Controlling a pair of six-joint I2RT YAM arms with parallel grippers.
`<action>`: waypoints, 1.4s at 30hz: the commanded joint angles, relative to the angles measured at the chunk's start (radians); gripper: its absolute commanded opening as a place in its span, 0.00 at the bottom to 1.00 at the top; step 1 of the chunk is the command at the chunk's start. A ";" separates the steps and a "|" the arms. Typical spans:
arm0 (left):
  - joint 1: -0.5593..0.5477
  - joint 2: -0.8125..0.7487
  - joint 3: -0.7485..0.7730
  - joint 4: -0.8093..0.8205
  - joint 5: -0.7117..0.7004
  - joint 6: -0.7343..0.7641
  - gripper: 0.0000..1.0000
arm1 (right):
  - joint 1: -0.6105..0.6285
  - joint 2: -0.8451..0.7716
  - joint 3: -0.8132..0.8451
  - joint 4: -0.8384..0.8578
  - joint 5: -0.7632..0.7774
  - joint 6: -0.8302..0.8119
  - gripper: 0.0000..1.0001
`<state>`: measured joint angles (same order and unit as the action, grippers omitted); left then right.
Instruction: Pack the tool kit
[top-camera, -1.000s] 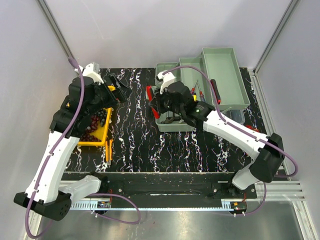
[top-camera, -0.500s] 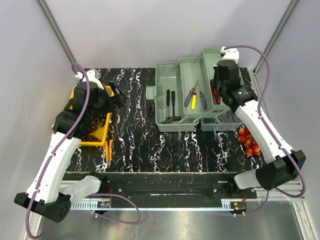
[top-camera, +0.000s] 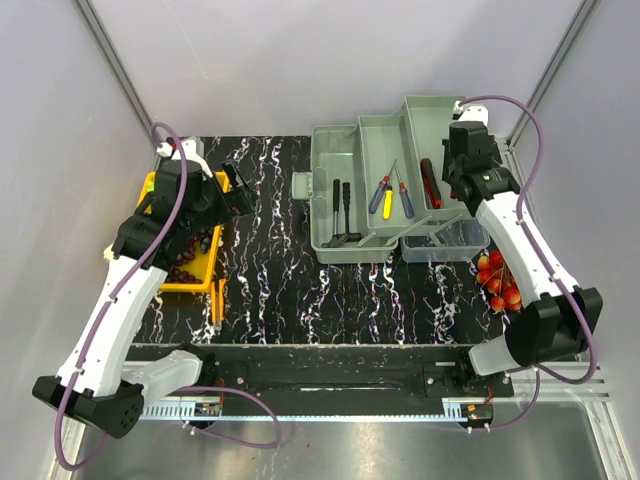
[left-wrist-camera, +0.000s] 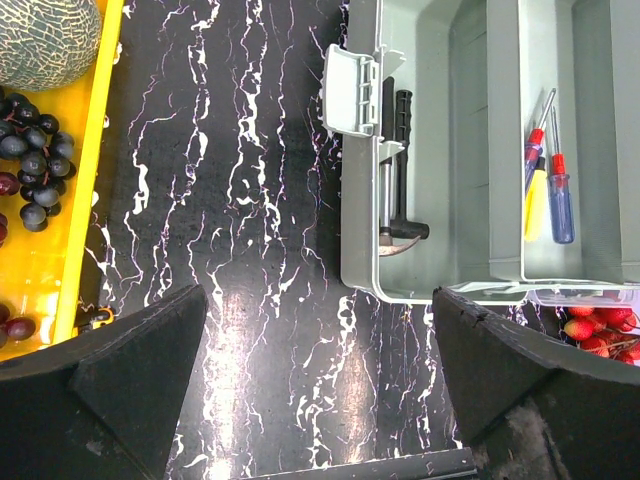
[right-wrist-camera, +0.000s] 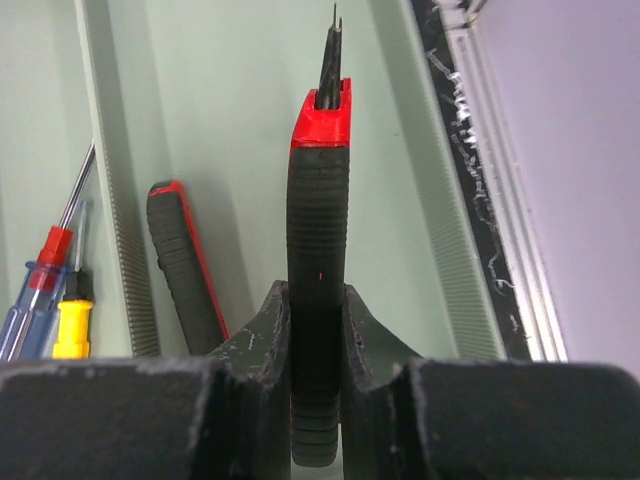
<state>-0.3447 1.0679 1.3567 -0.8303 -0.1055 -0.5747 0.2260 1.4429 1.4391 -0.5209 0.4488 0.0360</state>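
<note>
Black desk (top-camera: 275, 280) w/ white marbling, grey walls (top-camera: 300, 60) round it. Open green toolbox (top-camera: 380, 140) at back-right. R jaws pinching red-black tool (right-wrist-camera: 318, 250) over its right tray; L jaws spread wide above desk nr yellow tray (top-camera: 183, 287)

Right arm (top-camera: 505, 220) over open toolbox (top-camera: 325, 165); left arm (top-camera: 140, 250) over yellow bin (top-camera: 188, 285).

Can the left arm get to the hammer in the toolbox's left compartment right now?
Probably yes. The hammer lies uncovered in the open toolbox, the left gripper has its jaws open and empty, and the right gripper, holding a black-and-red tool, is over the far-right tray.
</note>
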 joint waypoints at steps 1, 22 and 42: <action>0.010 0.006 0.001 0.017 0.006 0.015 0.99 | -0.020 0.054 0.012 0.006 -0.122 -0.030 0.13; 0.035 0.070 -0.033 -0.052 -0.014 0.019 0.99 | -0.037 0.100 0.101 -0.033 -0.026 0.048 0.66; -0.007 0.286 -0.326 -0.237 -0.265 -0.046 0.97 | -0.037 -0.081 0.080 -0.018 -0.153 0.177 0.73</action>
<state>-0.3290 1.3392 1.0618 -1.0409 -0.2245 -0.5541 0.1932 1.3869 1.5192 -0.5697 0.3374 0.1741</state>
